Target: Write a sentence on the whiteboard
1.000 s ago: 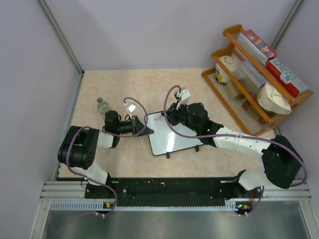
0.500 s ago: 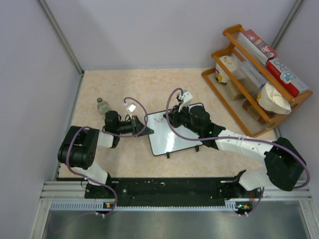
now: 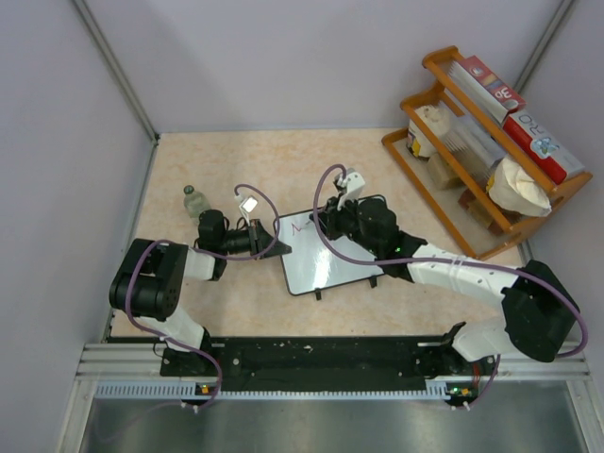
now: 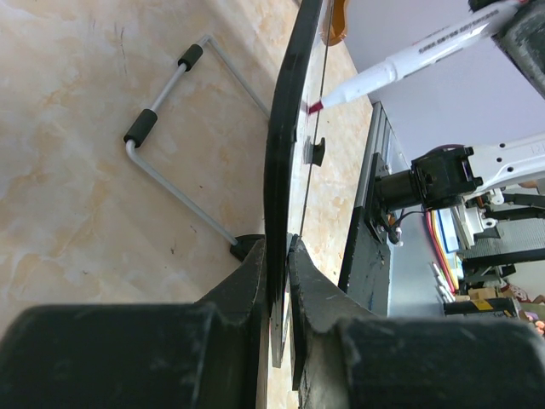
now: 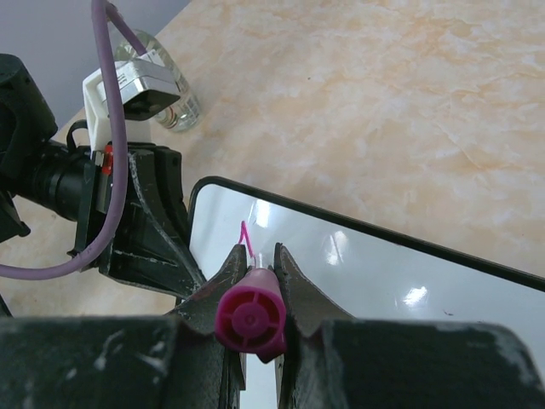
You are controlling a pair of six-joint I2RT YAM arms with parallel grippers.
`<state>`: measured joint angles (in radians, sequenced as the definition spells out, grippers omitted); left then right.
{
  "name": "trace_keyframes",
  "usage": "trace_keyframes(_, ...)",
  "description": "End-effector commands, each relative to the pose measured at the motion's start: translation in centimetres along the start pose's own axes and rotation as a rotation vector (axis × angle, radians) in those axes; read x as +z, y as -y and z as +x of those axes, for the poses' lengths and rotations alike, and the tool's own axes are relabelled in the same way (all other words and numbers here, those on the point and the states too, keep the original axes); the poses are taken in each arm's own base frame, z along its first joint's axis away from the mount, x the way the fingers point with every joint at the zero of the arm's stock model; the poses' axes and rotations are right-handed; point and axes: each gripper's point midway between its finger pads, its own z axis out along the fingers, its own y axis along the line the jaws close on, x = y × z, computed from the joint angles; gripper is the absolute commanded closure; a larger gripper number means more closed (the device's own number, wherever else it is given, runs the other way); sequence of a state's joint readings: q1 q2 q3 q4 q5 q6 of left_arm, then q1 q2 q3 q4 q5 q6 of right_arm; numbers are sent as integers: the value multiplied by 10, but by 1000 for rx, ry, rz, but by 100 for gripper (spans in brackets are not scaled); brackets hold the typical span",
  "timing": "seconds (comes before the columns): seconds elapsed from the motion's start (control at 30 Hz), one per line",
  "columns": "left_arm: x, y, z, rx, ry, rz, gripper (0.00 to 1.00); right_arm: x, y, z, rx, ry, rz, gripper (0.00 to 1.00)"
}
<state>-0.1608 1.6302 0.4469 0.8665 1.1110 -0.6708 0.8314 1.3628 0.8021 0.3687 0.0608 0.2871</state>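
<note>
The whiteboard (image 3: 326,255), glossy white with a thin black frame, lies near the table's middle. My left gripper (image 3: 274,243) is shut on the whiteboard's left edge (image 4: 285,170). My right gripper (image 3: 326,225) is shut on a marker with a magenta end (image 5: 249,317), whose tip touches the board's upper left area (image 4: 313,106). Of the sentence, only a pink zigzag like an N shows on the board (image 5: 383,273), with a faint pink mark in the top view (image 3: 300,227). The rest of the writing is hidden behind my fingers.
A small clear bottle (image 3: 193,200) stands left of the left gripper, also in the right wrist view (image 5: 166,94). A wooden rack (image 3: 472,142) with boxes and packets fills the back right. The board's wire stand (image 4: 183,153) lies on the table.
My right gripper with the marker has shifted slightly right over the board's upper left corner, and the pink zigzag has grown a little. The left arm has not moved.
</note>
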Motion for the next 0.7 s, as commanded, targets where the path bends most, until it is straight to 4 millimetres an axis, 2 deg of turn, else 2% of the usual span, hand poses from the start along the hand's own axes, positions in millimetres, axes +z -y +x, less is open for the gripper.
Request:
trace_keyframes(0.0, -1, -3, 3, 17, 2, -2, 100, 5, 14, -12, -54, 11, 91, 100)
trace_keyframes(0.47, 0, -3, 3, 15, 2, 0, 100, 11, 12, -24, -69, 25, 89, 100)
trace_keyframes(0.67, 0, -3, 2, 16, 3, 0, 100, 0, 5, -32, -54, 50, 56, 100)
